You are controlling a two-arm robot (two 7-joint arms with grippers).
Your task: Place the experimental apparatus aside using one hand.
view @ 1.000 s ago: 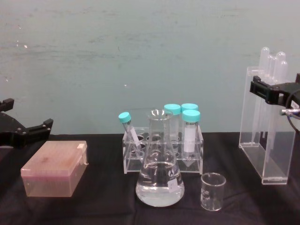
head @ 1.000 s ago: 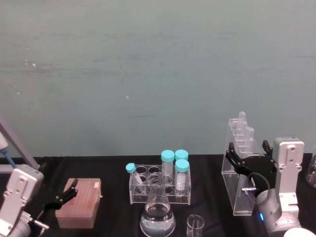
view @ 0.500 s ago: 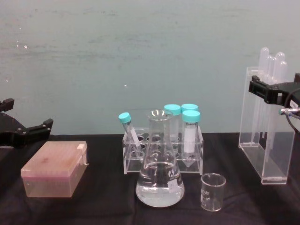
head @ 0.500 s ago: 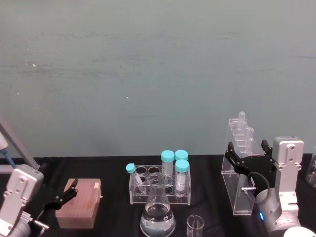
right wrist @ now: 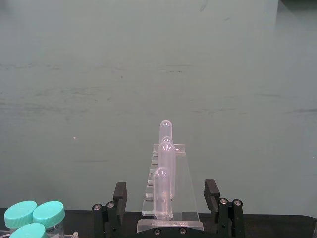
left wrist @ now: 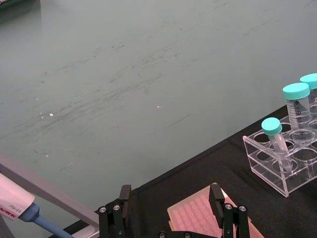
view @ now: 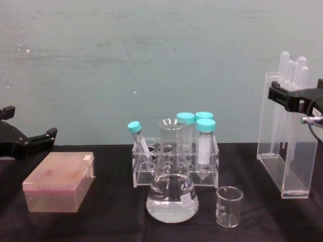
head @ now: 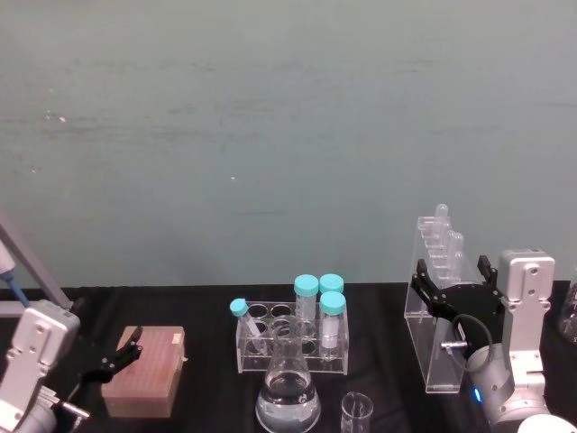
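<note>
The tall acrylic rack [head: 431, 347] of round-topped test tubes stands upright at the right of the black table. My right gripper [head: 453, 281] is open around its upper part, one finger on each side and clear of the walls; this also shows in the chest view [view: 298, 94] and the right wrist view [right wrist: 165, 196]. The conical flask [view: 172, 186] with clear liquid stands front centre. The small glass beaker [view: 229, 205] is just to its right. My left gripper [head: 122, 354] hangs open at the far left, above the table.
A low clear rack [view: 176, 164] of blue-capped tubes stands behind the flask. A pink tip box [view: 59, 180] lies front left under my left gripper [left wrist: 170, 198]. A pipette [left wrist: 15, 206] leans at the left edge. Another glass vessel [head: 570, 316] sits at the right edge.
</note>
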